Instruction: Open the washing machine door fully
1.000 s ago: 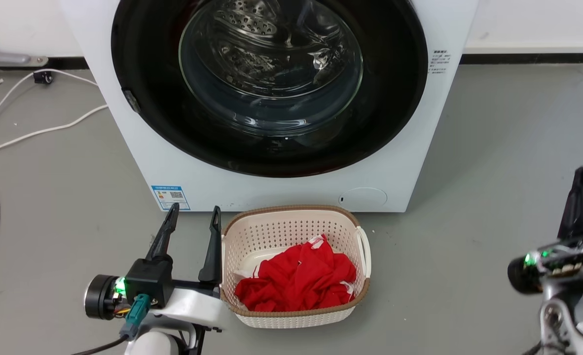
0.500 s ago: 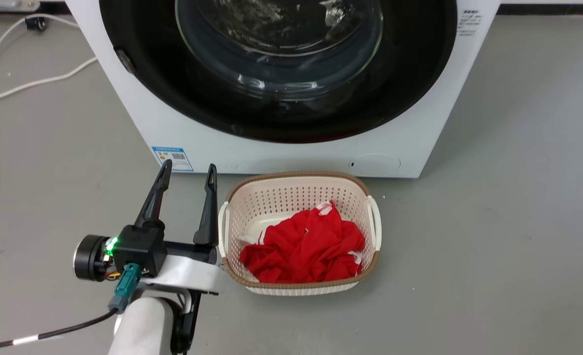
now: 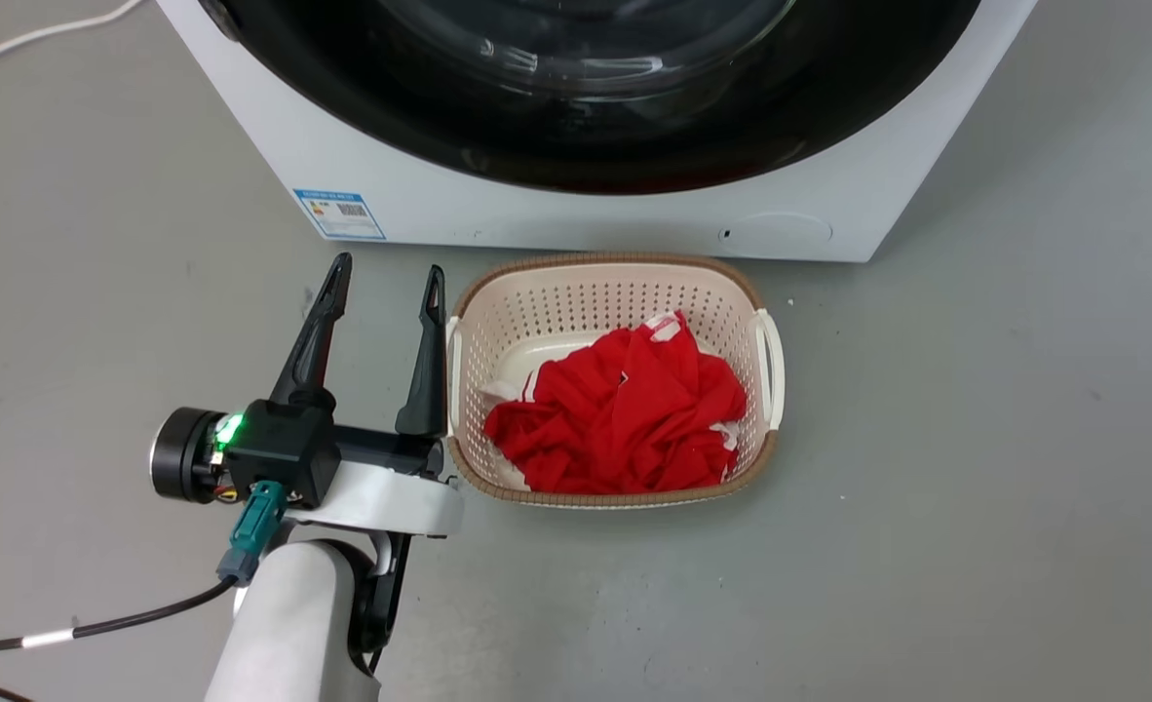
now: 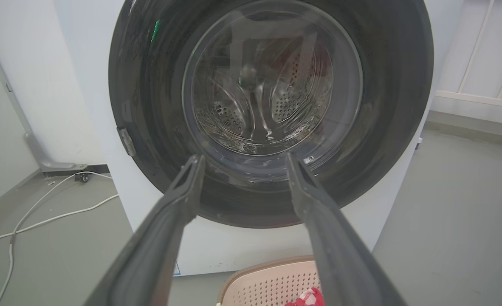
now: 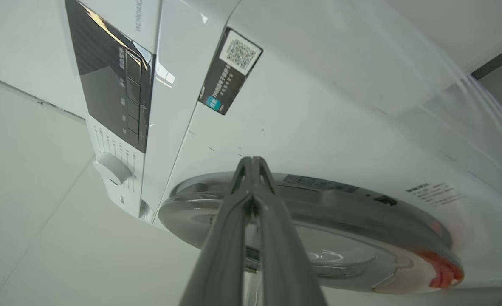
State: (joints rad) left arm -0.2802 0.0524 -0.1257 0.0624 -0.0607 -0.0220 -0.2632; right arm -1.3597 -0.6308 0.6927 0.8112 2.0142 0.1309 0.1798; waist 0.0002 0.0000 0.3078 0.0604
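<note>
Left tool (image 3: 388, 265) is hanging over the grey floor (image 3: 976, 439), its two fingers spread apart and gripping nothing. It's sitting just left of the basket (image 3: 615, 263). Its right finger is running close beside the basket's left handle; can't tell if they're touching.

Washing machine door (image 3: 576, 136) is showing as a large glossy black disc with a bulging clear glass bowl at centre. It's spanning nearly the full width of the white machine (image 3: 537, 210). In the left wrist view, perforated steel drum is showing through the glass, and a small grey tab (image 4: 125, 142) is sitting on the door's left rim. Door is lying flat against the machine front as far as I can tell.

Door is standing ahead of and above the left tool, well apart from it. In the left wrist view the fingers (image 4: 170, 221) are framing the lower part of the glass bowl.

Basket is sitting on the floor just in front of the machine, holding a crumpled red cloth (image 3: 625, 409).

Right tool (image 5: 253, 159) is pointing at the door seen edge-on, fingers pressed together with nothing between them. Tips are overlapping the door's rim in the right wrist view; can't tell if there's contact.

Counting: two tools, one door, one basket, one red cloth, one dark control panel (image 5: 115, 80).
</note>
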